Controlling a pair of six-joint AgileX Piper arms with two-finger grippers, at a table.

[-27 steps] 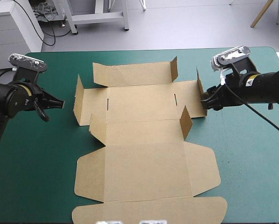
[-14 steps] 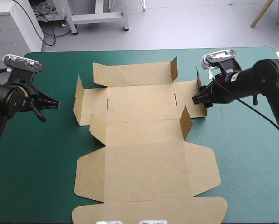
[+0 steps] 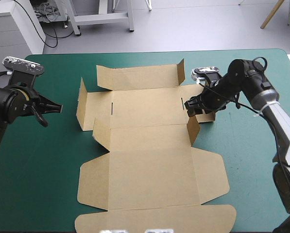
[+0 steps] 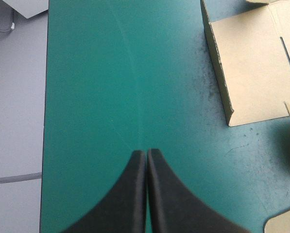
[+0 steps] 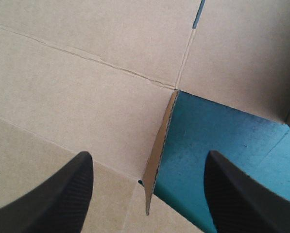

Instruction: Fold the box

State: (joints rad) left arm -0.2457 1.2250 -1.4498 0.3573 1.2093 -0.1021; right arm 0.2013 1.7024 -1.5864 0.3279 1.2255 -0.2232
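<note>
Teal-green desk [image 3: 33, 174] fills most of the high view, far edge near top of frame. Brown box [image 3: 149, 145] lies at centre as a cut sheet, mostly flat. It runs from upper middle of frame down to bottom edge, w/ the wide rounded panels lowest. A few smaller parts stand up from the sheet: left wall [image 3: 81, 104] at centre-left, corner tab [image 3: 181, 72] at upper right of sheet, mid tab [image 3: 193, 127] right of centre.

Left arm comes in at centre-left of frame. Left claw [image 3: 62, 108] is over bare cover, well apart from left wall and pointing toward it. Right arm reaches in from right edge. Right claw [image 3: 188, 108] is over the box's right side panel, just above mid tab in frame; contact w/ board can't be told.

Left wrist view: left claw [image 4: 146, 153] pressed together into one point, nothing btwn fingers, bare desk [image 4: 110, 73] under and ahead of it. Box [image 4: 251, 63] lies ahead and off to one side, left wall [image 4: 217, 73] seen edge-on.

Right wrist view: right claw [image 5: 147, 160] spread wide, holding nothing, board of box [image 5: 86, 73] under it. Mid tab [image 5: 159, 145] stands edge-on btwn the fingers, w/ a patch of desk [image 5: 217, 141] beside it. Thin slot [image 5: 198, 14] shows in the board farther ahead.
</note>
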